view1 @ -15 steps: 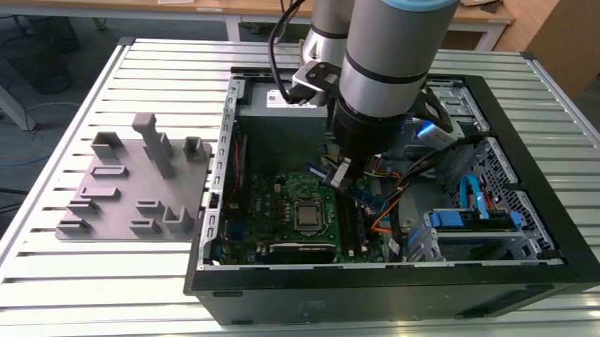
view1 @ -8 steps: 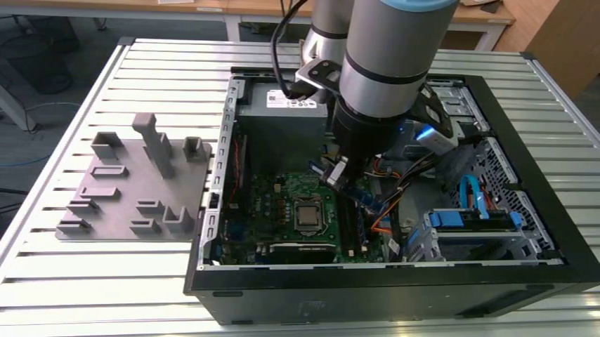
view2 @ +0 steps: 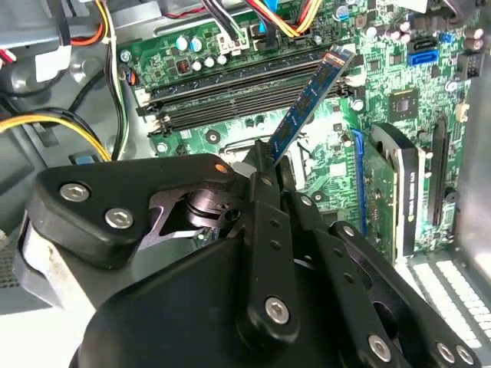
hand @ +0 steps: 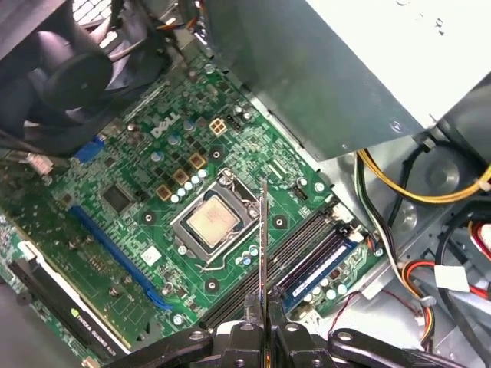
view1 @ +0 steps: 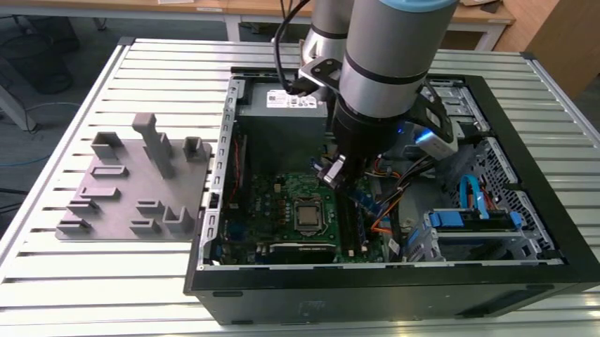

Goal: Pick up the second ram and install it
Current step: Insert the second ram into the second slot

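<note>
- Slatted metal table [view1: 131,281], pale, with light glaring off the slats along its near edge.
- Beyond it, a wooden desk [view1: 187,8] on white legs [view1: 232,27].
- Grey floor [view1: 52,105] on the exterior view's left.
- Wooden panel [view1: 563,31] at the exterior view's far right.

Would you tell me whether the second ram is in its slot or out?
Out: the second ram is clamped in the gripper, clear of the memory slots.

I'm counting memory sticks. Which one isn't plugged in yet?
The long blue-green memory stick held by the black gripper; the other blue stick sits in a motherboard slot.
</note>
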`<control>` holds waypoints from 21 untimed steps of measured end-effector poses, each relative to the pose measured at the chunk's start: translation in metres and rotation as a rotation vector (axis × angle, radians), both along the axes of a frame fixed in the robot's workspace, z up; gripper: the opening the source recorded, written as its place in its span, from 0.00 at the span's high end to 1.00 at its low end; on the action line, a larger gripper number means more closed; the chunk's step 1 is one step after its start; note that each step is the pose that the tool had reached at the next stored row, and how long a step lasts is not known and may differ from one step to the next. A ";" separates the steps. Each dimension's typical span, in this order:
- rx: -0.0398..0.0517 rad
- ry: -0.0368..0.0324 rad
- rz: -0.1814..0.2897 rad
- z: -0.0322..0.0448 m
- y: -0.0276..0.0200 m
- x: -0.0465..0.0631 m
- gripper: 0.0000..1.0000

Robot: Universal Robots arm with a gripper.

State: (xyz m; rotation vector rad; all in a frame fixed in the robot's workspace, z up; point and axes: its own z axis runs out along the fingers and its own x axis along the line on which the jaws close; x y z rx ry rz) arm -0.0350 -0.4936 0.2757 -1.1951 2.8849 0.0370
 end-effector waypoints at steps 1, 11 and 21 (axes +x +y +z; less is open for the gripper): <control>0.0000 0.0000 -0.010 0.0000 0.0000 0.000 0.86; 0.0000 0.0000 -0.110 -0.0003 0.0000 0.000 0.86; 0.0000 0.0000 -0.203 -0.0005 0.0000 0.000 0.86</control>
